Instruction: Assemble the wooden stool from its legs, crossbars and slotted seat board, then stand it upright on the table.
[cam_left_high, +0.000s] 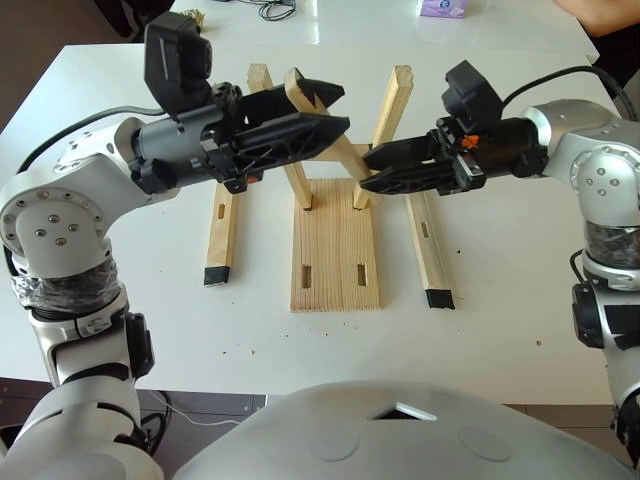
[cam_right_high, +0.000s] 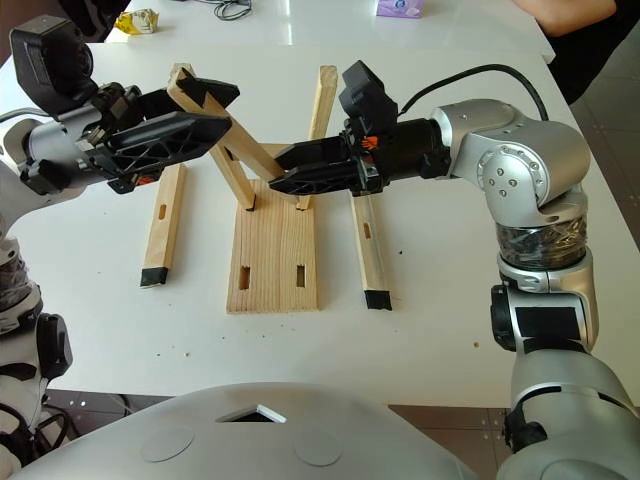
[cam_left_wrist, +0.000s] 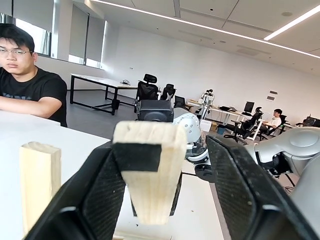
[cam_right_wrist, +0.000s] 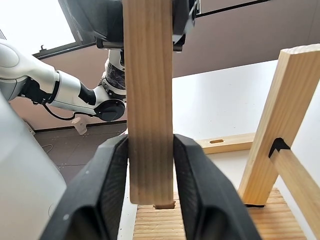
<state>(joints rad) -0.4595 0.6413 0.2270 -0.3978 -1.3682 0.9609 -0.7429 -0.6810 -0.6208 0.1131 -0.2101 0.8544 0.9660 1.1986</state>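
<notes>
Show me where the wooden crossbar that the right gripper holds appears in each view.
Left eye view: wooden crossbar near centre, rising above the jaws.
Right eye view: wooden crossbar left of centre, upper half.
Left wrist view: cannot tell; the pale wooden end may be it.
Right wrist view: wooden crossbar at centre, upright between the jaws.
Landmark: the seat board under its foot.

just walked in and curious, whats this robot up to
It is building a stool. The board lies flat with two legs standing at its far end. The right pincer clamps a loose crossbar near its lower end; the left pincer sits open around the same crossbar near its top. Two spare legs lie beside the board.
</notes>
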